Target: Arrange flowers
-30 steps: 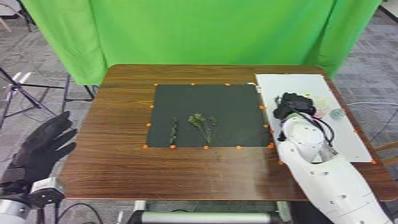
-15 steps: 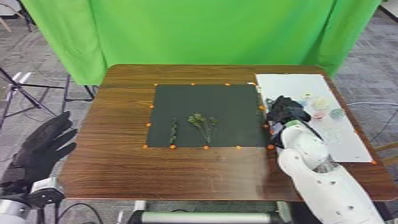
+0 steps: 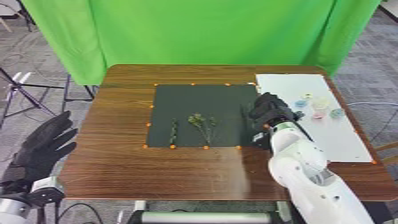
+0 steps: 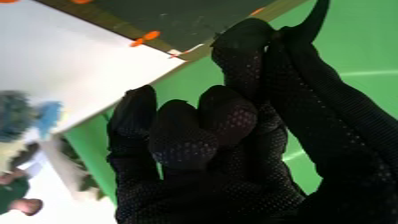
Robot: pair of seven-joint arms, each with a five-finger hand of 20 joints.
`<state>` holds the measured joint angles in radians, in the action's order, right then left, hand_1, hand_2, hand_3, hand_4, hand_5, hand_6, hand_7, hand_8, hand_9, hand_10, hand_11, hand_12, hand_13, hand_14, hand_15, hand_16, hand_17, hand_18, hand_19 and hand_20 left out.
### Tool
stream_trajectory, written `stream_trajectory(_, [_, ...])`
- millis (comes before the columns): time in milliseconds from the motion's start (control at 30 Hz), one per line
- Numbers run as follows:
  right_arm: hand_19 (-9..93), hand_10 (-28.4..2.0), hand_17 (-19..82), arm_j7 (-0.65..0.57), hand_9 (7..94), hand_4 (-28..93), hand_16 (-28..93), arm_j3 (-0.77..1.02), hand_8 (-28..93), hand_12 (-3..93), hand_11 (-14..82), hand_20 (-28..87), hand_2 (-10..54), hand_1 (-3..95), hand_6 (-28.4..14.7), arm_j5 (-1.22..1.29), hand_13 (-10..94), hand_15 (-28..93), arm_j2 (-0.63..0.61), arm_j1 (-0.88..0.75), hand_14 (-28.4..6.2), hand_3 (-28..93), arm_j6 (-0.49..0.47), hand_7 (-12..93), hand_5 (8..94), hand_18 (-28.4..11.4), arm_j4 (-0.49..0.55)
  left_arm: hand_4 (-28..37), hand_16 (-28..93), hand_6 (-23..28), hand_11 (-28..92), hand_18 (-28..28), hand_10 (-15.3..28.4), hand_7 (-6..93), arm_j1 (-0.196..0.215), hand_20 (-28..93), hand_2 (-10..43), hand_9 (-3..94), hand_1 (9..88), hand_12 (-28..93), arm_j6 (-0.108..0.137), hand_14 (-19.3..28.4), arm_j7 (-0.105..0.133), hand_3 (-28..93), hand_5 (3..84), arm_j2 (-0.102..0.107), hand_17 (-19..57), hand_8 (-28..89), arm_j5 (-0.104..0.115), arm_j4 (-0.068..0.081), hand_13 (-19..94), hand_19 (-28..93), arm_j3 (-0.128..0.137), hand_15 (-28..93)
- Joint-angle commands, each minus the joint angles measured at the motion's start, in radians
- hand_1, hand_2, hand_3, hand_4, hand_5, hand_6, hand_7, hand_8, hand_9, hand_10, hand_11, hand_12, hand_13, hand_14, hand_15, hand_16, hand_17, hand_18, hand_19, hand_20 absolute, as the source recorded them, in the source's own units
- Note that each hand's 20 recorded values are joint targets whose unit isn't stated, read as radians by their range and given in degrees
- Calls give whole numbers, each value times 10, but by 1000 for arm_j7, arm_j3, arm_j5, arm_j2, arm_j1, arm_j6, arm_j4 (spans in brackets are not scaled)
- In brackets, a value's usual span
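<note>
Right hand (image 3: 270, 109) shifted left, over edge of black mat (image 3: 191, 97).

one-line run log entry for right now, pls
right hand: at dark mat's right edge, fingers curled, hold unclear | left hand: open, left of table | dark mat: green sprigs | white sheet: pastel flowers

The head view looks forward and down from above the table (image 3: 169, 172), far enough back to take in most of its top and the curtain (image 3: 222, 37) beyond. The right wrist view looks, tilted, from close by the right hand (image 3: 269, 111). Both share the curtain, board (image 3: 289, 86) and part of the mat (image 3: 187, 100).
</note>
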<state>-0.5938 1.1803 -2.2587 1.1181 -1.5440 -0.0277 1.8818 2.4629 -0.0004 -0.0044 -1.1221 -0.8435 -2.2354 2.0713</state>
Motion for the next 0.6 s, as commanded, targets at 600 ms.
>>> stream_trajectory(600, [790,-93,247,20,744,-221,375,-106,168,629,608,532,-95,433,4,-214,706,842,39,-103,-94,849,-75,546,695,-224,20,-271,64,4,88,182,88,216,-2,90,-19,185,241,199,-22,120,-17,701,196,-2,-128,-113,3,8,124,341,-6,162])
